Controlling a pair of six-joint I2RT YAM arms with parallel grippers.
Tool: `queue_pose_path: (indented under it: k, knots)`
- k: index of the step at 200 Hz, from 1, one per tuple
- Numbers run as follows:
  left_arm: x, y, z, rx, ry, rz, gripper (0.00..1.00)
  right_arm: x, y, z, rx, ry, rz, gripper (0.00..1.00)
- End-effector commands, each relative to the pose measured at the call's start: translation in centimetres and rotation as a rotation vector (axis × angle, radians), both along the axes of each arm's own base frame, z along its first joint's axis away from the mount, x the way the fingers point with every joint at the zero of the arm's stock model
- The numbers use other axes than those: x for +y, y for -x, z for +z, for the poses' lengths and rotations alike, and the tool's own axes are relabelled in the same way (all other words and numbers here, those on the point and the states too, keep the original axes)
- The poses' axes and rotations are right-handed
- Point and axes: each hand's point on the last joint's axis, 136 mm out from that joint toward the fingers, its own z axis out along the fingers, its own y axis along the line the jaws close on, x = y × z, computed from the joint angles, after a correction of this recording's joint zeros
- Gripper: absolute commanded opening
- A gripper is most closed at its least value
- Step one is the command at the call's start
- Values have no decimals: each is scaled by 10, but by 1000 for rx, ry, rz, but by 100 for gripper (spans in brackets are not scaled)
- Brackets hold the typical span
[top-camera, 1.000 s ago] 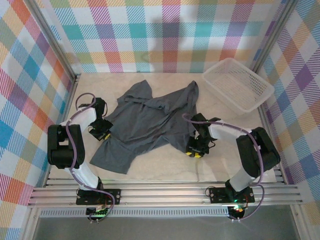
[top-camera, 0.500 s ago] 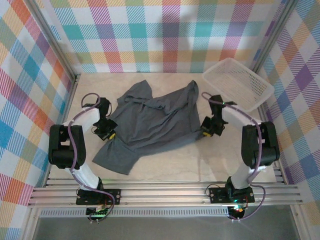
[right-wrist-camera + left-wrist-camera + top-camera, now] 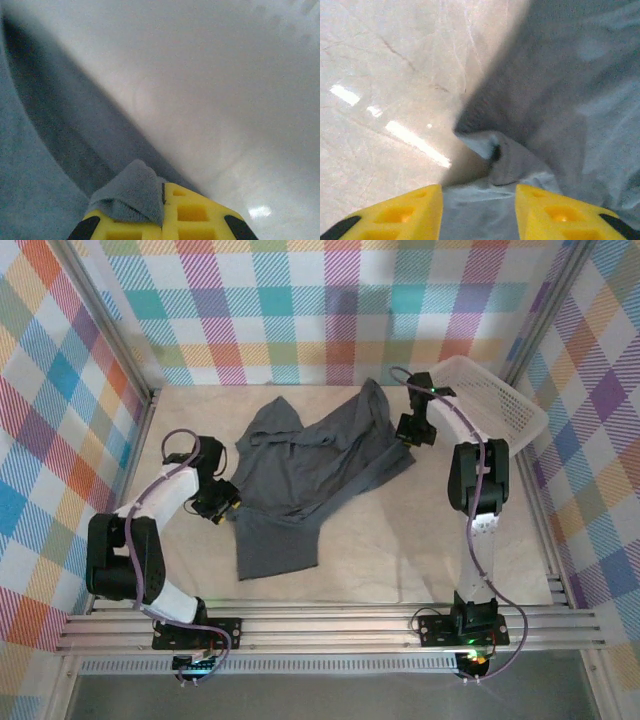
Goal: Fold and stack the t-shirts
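The left gripper (image 3: 224, 503) is opening above the left edge of the t-shirt (image 3: 300, 465). In the left wrist view its yellow fingers (image 3: 405, 215) are standing a little apart and grey cloth is filling the gap between them, but it is not gripping the shirt. The right gripper (image 3: 411, 430) is closing tightly on the far right edge of the same shirt; in the right wrist view a small fold of cloth (image 3: 131, 194) is sticking out from between its pressed-together fingers (image 3: 192, 212).

The tabletop (image 3: 420, 540) is pale beige stone-like material and is giving bright reflections. Walls (image 3: 330, 310) covered with colourful checked cloth are closing it on three sides, and metal rails (image 3: 330, 625) are running along the near edge.

The dark grey t-shirt is lying crumpled in the middle of the table. Its long axis is going diagonally, from the near left end (image 3: 275, 555) to the far right end beside the right gripper. One end is lying flat near the left arm (image 3: 150, 505), and the far part is wrinkling in folds.

A white lattice basket (image 3: 505, 420) is standing in the far right corner, apart from the shirt. The right arm (image 3: 478, 480) is stretching far forward, and its wrist is hanging just beside the left rim of the basket, between the basket and the shirt.
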Motion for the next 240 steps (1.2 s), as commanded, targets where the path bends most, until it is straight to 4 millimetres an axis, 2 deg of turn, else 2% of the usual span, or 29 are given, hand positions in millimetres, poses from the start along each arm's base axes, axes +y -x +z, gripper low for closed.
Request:
queue_pose_path:
  k: [1, 13, 46, 62, 76, 87, 101, 117, 129, 144, 156, 173, 194, 215, 240]
  knots:
    - [2, 26, 6, 31, -17, -34, 46, -29, -1, -2, 47, 37, -25, 0]
    - [-3, 33, 5, 35, 12, -62, 46, -26, -5, 1, 37, 14, -3, 0]
    - [-33, 53, -5, 47, 147, -181, 52, 11, 1, 18, 3, -67, 96, 0]
    - [-43, 62, -11, 67, 154, -232, 54, 28, 14, 32, -17, -79, 120, 0]
    - [-44, 61, -13, 50, 139, -228, 56, 39, 26, 46, -47, -89, 126, 0]
    - [-48, 57, -13, 27, 160, -203, 57, 44, 35, 55, -66, -101, 118, 0]
    - [-63, 50, -12, -3, 204, -209, 57, 49, 49, 66, -79, -113, 110, 0]
    - [-76, 56, -20, 47, 185, -283, 57, 50, 63, 72, -73, -125, 99, 0]
    - [-73, 68, -29, 124, 115, -334, 57, 52, 76, 77, -73, -127, 98, 0]
    - [-64, 71, -34, 140, 45, -350, 57, 53, 90, 80, -69, -132, 88, 0]
    - [-59, 61, -26, 81, 14, -331, 58, 52, 103, 84, -72, -139, 72, 0]
    - [-56, 37, -3, -41, -17, -287, 58, 42, 120, 85, -67, -117, 33, 0]
    - [-42, 16, 16, -118, -78, -193, 64, 30, 143, 81, -53, -88, -8, 0]
    - [-37, 0, 7, -120, 11, -48, 65, 25, 161, 75, -41, -80, -9, 0]
    - [-48, -20, -2, -132, 127, 57, 61, 23, 173, 71, -26, -86, 1, 0]
